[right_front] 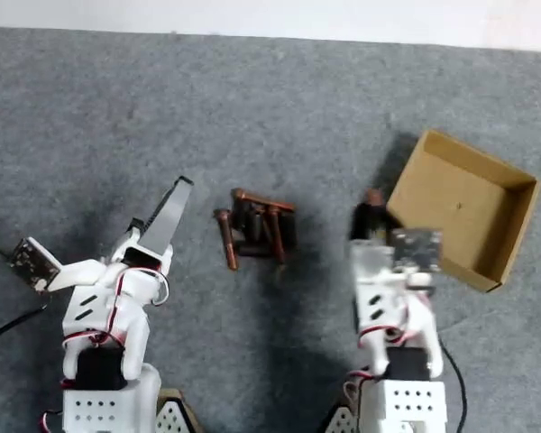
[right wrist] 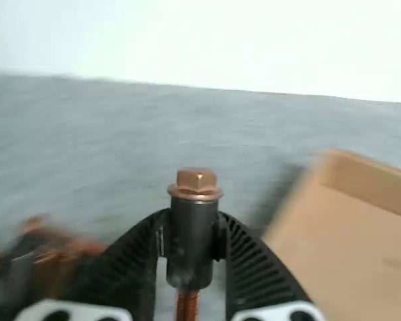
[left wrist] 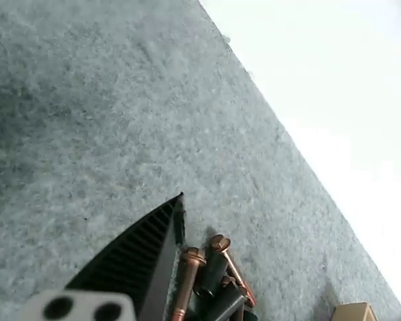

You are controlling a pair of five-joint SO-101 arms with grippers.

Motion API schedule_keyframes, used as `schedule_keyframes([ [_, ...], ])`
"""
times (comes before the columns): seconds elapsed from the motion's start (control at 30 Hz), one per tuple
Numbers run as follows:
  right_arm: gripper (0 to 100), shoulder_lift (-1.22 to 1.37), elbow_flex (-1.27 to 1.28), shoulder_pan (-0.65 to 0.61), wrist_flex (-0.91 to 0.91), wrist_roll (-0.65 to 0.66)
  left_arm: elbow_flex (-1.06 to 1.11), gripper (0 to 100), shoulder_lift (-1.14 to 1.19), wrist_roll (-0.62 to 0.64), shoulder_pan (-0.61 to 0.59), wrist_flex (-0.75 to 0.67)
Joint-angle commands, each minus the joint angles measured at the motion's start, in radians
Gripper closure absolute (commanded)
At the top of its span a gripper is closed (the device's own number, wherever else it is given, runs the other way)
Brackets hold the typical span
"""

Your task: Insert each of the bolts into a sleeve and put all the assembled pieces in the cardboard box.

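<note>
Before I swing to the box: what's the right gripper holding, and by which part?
The right gripper holds a copper bolt seated in a dark sleeve. It is clamped on the sleeve's sides, with the bolt head protruding beyond the grip.

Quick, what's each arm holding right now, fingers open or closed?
Left gripper: open, empty.
Right gripper: closed on a sleeve with a bolt in it.

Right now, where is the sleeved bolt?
In the high view, the right gripper holds the sleeved bolt beside the cardboard box, right of the loose pile.
</note>
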Motion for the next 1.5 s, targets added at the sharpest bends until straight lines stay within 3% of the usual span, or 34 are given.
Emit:
schedule_keyframes([
  [0.0, 99.4, 0.013, -0.105, 0.110, -0.008, -0.008, -0.002, 41, -0.007, 0.005, -0.015, -0.028],
  [0.13, 99.4, 0.214, -0.272, 0.148, -0.008, -0.005, -0.002, 41, -0.007, 0.005, -0.015, -0.028],
  [0.5, 99.3, 1.188, -0.972, 0.360, 0.007, -0.011, 0.030, 41, -0.007, -0.029, -0.018, -0.029],
  [0.77, 98.8, 1.613, -1.403, 0.404, 0.364, -0.011, 0.031, 41, -0.007, -0.031, -0.019, -0.026],
  [1.03, 79.8, 1.693, -1.537, 0.397, 0.452, -0.011, 0.033, 41, -0.005, -0.043, -0.019, -0.026],
  [1.23, 78.9, 1.676, -1.538, 0.355, 0.555, -0.011, 0.050, 41, -0.005, -0.071, -0.013, -0.029],
  [1.47, 78.9, 1.440, -1.438, 0.251, 0.742, -0.077, 0.050, 41, -0.005, -0.071, -0.013, -0.029],
])
